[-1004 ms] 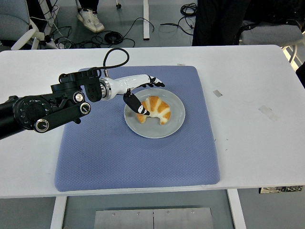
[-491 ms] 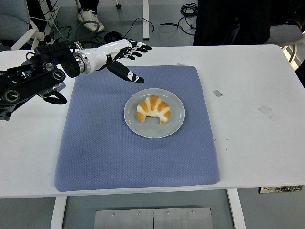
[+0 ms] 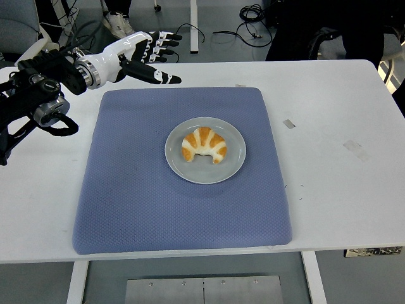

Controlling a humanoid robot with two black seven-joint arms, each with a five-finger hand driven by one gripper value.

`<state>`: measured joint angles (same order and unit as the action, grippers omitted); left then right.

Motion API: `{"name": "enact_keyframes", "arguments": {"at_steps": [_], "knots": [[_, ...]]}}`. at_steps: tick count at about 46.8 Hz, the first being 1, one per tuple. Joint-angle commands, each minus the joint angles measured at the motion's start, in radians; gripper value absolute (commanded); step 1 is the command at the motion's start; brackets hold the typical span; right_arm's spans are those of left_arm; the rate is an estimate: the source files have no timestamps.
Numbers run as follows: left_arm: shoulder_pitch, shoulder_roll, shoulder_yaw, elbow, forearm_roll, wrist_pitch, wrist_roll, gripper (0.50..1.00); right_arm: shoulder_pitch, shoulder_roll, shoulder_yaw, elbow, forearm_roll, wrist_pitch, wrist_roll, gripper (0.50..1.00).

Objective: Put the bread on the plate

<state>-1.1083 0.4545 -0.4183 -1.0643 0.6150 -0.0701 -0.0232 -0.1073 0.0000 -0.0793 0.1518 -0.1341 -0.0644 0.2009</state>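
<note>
A golden croissant-shaped bread (image 3: 204, 145) lies on the grey round plate (image 3: 235, 164), which sits in the middle of the blue mat. My left hand (image 3: 155, 57) hovers over the mat's far left corner, well up and left of the plate, its white and black fingers spread and holding nothing. The black left arm runs back to the left edge of the picture. The right arm does not show.
The blue mat (image 3: 126, 202) covers the centre of the white table. Small tape marks (image 3: 288, 123) lie on the table to the right of the mat. Cables and chair legs show on the floor beyond the far edge.
The left hand has drawn back from the plate, moving up and to the left past the mat's far corner. The bread stays on the plate, untouched.
</note>
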Motion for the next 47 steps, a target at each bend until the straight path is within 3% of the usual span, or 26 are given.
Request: {"name": "enact_keyframes", "arguments": {"at_steps": [1, 7, 29, 47], "knots": [[0.010, 0.038, -0.036, 0.000, -0.001, 0.001, -0.004, 0.918, 0.000, 0.000, 0.001, 0.000, -0.001, 0.000, 0.000, 1.000], [0.047, 0.075, -0.114, 0.000, -0.003, 0.003, -0.043, 0.916, 0.000, 0.000, 0.001, 0.000, -0.001, 0.000, 0.000, 1.000], [0.125, 0.156, -0.203, 0.027, 0.000, 0.035, -0.073, 0.908, 0.006, 0.000, -0.001, 0.011, 0.001, 0.002, 0.000, 1.000], [0.177, 0.161, -0.270, 0.037, 0.000, 0.036, -0.101, 0.910, -0.002, 0.000, 0.001, 0.002, -0.001, 0.000, 0.000, 1.000]]}}
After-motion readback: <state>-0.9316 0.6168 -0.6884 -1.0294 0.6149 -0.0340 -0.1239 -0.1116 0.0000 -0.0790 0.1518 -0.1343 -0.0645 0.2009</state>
